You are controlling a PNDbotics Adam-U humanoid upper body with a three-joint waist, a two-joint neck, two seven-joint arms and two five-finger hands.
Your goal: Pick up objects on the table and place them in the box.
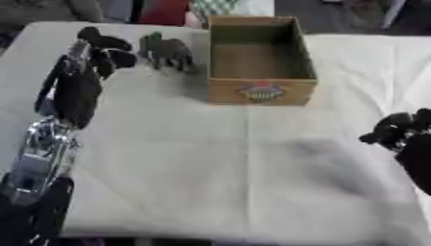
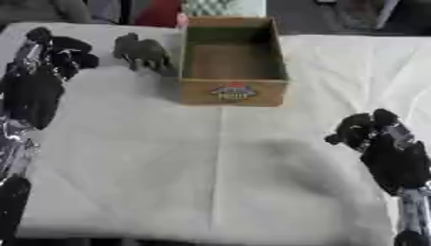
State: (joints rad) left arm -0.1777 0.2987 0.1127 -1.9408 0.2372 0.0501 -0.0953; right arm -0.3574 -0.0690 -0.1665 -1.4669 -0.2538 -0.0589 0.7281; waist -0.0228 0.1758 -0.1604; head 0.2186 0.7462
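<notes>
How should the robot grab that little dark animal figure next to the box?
Probably round the body of the animal figure, from above and from its left, where the left hand is nearest. It stands upright on thin legs, and the box blocks the other side.

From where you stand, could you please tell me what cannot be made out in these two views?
- Dark animal-shaped figure left of the cardboard box: blur hides which animal it is.
- Box's front label: colours show, wording unreadable.
- Black right hand: cut by the left eye view's right edge.
</notes>
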